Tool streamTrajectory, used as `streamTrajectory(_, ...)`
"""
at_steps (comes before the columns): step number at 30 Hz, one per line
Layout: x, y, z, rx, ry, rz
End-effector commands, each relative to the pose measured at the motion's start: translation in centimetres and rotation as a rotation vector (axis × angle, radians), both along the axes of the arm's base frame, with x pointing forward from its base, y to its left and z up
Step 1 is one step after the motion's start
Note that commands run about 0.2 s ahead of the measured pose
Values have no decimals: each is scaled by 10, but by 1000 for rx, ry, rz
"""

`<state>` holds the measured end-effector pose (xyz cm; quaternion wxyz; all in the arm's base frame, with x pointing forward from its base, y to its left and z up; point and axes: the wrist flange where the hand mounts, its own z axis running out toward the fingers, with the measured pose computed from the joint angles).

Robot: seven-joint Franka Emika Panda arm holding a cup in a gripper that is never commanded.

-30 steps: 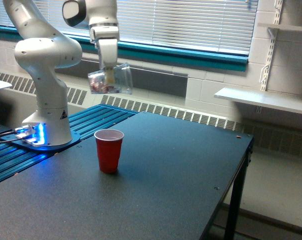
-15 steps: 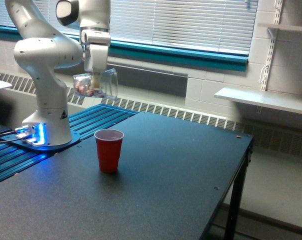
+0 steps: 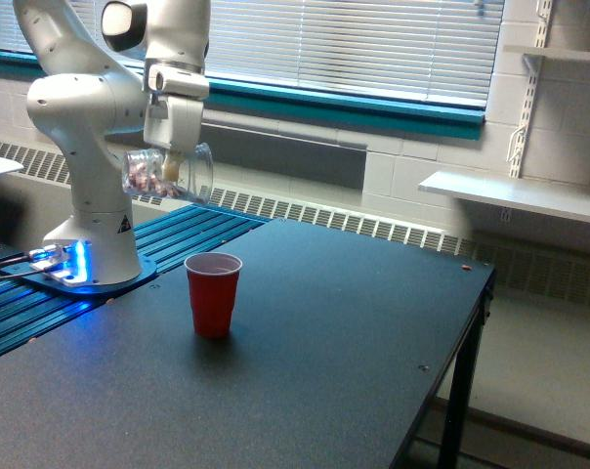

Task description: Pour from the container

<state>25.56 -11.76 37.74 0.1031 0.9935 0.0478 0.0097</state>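
Observation:
The container (image 3: 166, 175), a clear plastic cup with reddish bits inside, hangs tipped on its side in the air, its mouth toward the exterior view's right. My gripper (image 3: 174, 156) is shut on it from above. It sits above and to the left of a red plastic cup (image 3: 213, 294) that stands upright on the dark table (image 3: 305, 362). The red cup's white inside shows at its rim.
The white arm base (image 3: 90, 254) stands at the exterior view's left on blue ribbed rails (image 3: 178, 230). The table's right edge drops off near a metal leg (image 3: 459, 391). A wall shelf (image 3: 515, 193) and window blinds are behind.
My gripper has carried the container leftward, away from above the table toward the arm base. The red cup has stayed still.

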Motion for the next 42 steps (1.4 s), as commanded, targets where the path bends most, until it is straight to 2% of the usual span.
streamTrajectory(1,-7,1,-22,10,64,3)
streamTrajectory(19,5,-2,-25,40,95,-81)
streamTrajectory(42,10,1,-31,29,144,-73)
